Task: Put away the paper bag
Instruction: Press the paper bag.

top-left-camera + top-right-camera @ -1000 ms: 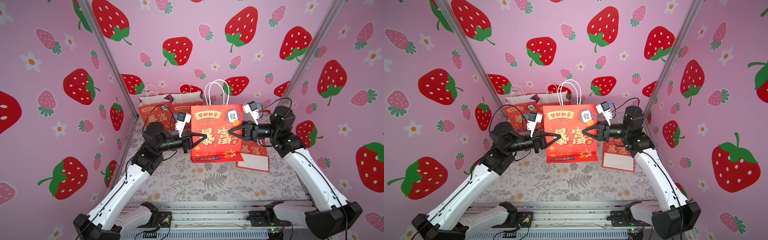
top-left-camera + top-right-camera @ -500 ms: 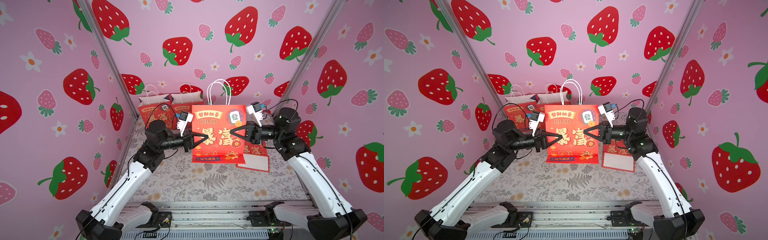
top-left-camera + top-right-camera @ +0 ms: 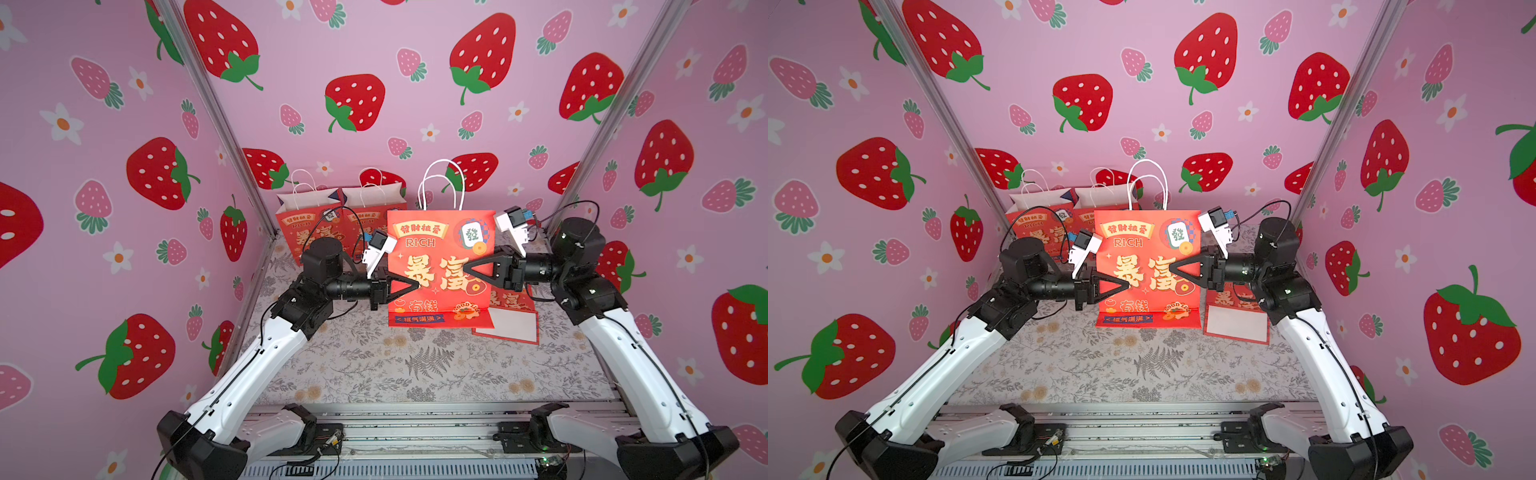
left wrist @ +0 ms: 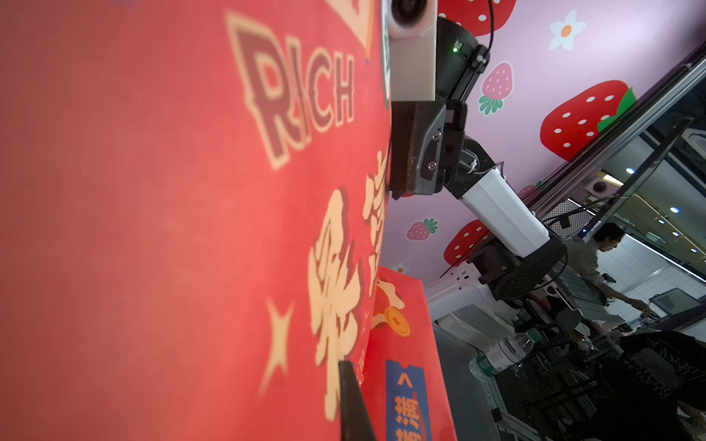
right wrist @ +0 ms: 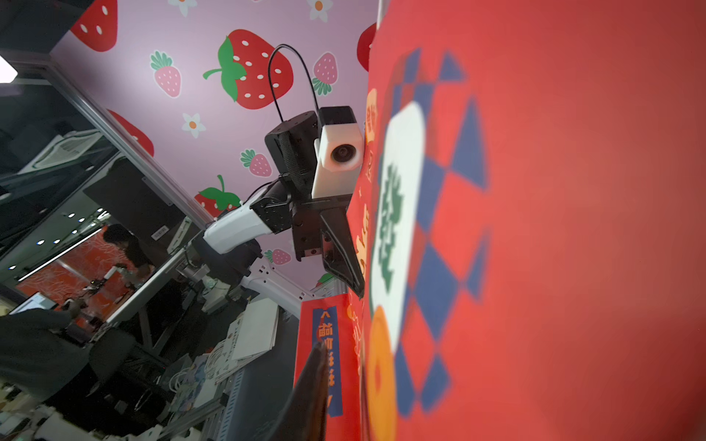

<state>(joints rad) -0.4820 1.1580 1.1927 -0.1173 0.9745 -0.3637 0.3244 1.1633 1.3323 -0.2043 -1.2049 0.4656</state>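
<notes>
1. Red paper dead centre! The paper bag (image 3: pixel 436 253) is held upright above the desk (image 3: pixel 415 374), a little toward 12 o'clock. It looks pressed flat, with its base panel seemingly folded up at the front. The bottom edge is clear of the cloth.
2. The left pincer (image 3: pixel 411 286) reaches in from 9 o'clock with its jaws together, clamped on that side edge of the bag. In the left wrist view its front finger (image 4: pixel 351 404) lies across the printed face.
3. The right pincer (image 3: pixel 469 268) comes in from 3 o'clock and overlaps the opposite edge. One finger (image 5: pixel 309 385) shows in front of the paper and its partner is hidden behind. I cannot tell if it is truly pinching.
4. My read is that this is the carry stage: the bag is flattened and held between both arms, not yet put down.
5. A flat bag (image 3: pixel 513 322) lies just beside it at 3 o'clock, and that looks like the pile. Two standing bags (image 3: pixel 305 230) wait at 11 o'clock by the back wall.
6. The next move calls for the left pincer to open and draw away toward 9 o'clock while the right keeps holding the bag up. The right one needs to keep steady, because thin paper will buckle or slip if it jerks.
</notes>
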